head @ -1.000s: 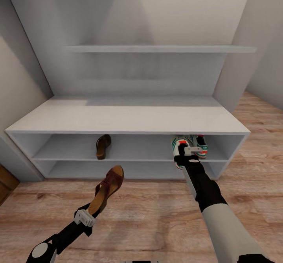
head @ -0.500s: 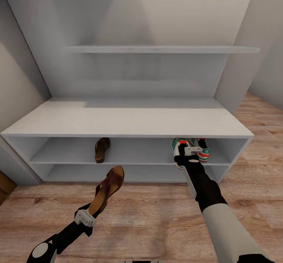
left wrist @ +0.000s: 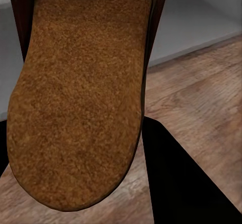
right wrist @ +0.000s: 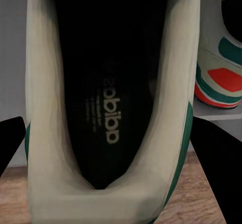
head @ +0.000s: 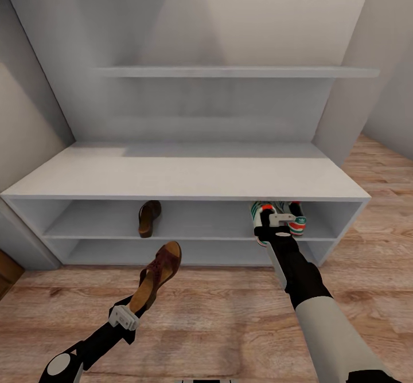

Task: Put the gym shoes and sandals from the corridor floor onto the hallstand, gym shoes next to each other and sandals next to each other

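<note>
Left tool (head: 127,314) gripping sandal (head: 156,277) below hallstand (head: 183,176); right tool (head: 269,222) gripping gym shoe (head: 261,214) at hallstand's upper shelf.

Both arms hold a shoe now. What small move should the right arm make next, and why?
Probably ease the held gym shoe a little further onto the upper shelf of the hallstand, then open the right gripper. The shoe already sits at the shelf edge beside the other gym shoe, so the pair would end together.
</note>
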